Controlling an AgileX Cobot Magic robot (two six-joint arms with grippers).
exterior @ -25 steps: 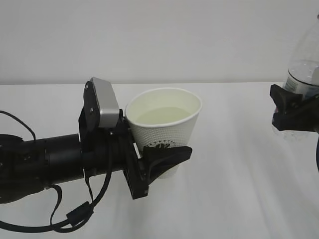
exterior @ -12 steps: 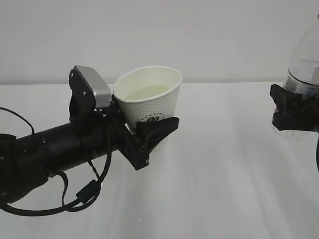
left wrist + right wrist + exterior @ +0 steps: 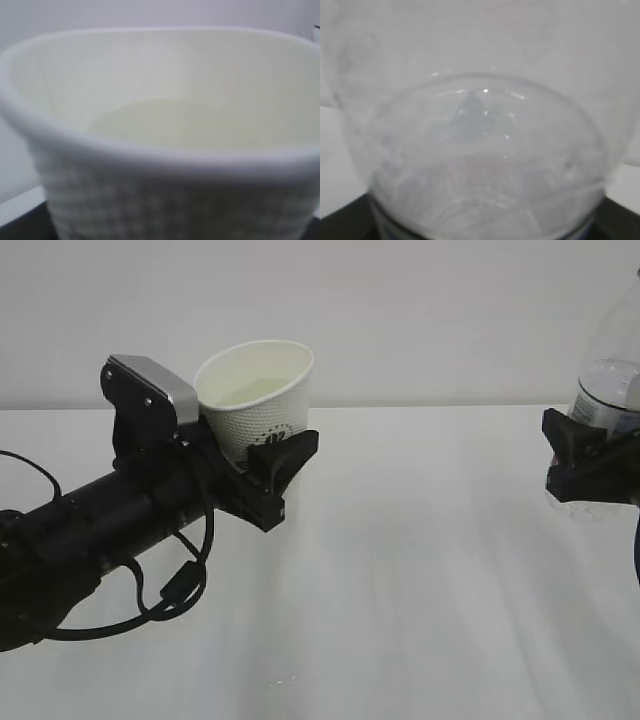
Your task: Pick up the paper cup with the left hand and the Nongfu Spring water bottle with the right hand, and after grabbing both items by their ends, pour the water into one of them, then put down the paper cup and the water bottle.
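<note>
exterior: the left hand (image 3: 268, 472) grips the paper cup (image 3: 262, 400), water (image 3: 250, 390) inside, above the worktop (image 3: 420, 570); the right hand (image 3: 585, 470) clamps the nongfu spring water bottle (image 3: 610, 370). left wrist: cup fills view. right wrist: bottle, close and blurred.

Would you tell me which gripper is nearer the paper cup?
Left: the left hand grips the paper cup; the right hand holds the Nongfu Spring water bottle far across.

Bare lab-style test setup, plain white table (image 3: 420, 570), blank white wall (image 3: 420, 310), nothing domestic visible
</note>
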